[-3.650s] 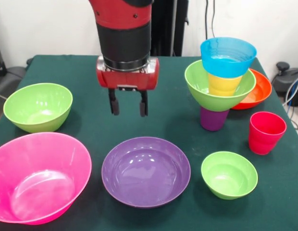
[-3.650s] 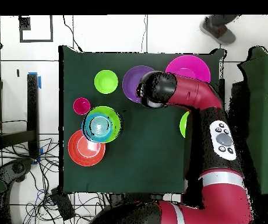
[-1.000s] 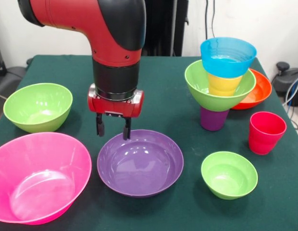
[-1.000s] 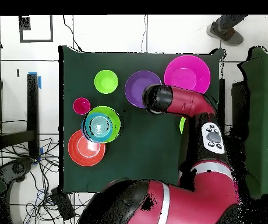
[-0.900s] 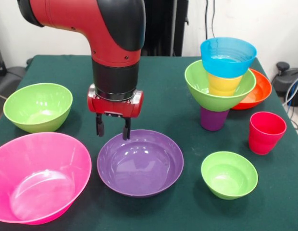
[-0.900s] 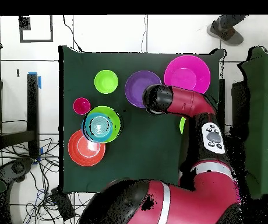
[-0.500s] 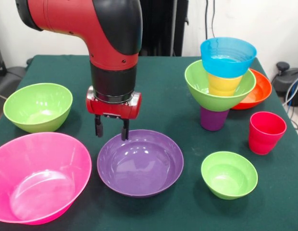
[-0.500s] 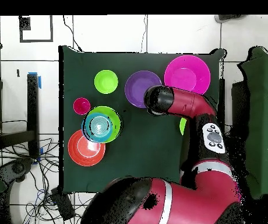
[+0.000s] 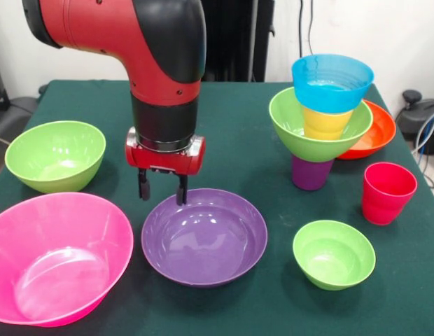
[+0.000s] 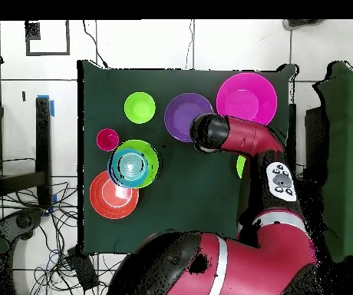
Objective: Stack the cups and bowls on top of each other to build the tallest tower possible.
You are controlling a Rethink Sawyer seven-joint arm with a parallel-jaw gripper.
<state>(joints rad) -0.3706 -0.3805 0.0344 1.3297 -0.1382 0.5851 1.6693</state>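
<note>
A tower [image 9: 322,119] of glossy plastic stands upright on the table's green cloth: purple cup [image 9: 311,173] at the base, a lime green bowl [image 9: 316,133], a yellow-orange cup [image 9: 326,123] and a blue bowl [image 9: 332,82] on top. Behind it sits an orange-red bowl [image 9: 376,133]; a red cup [image 9: 388,192] stands beside. Loose and upright lie a small green bowl [image 9: 334,253], a wide purple bowl [image 9: 204,236], a large pink bowl [image 9: 56,257] and another green bowl [image 9: 55,155].
</note>
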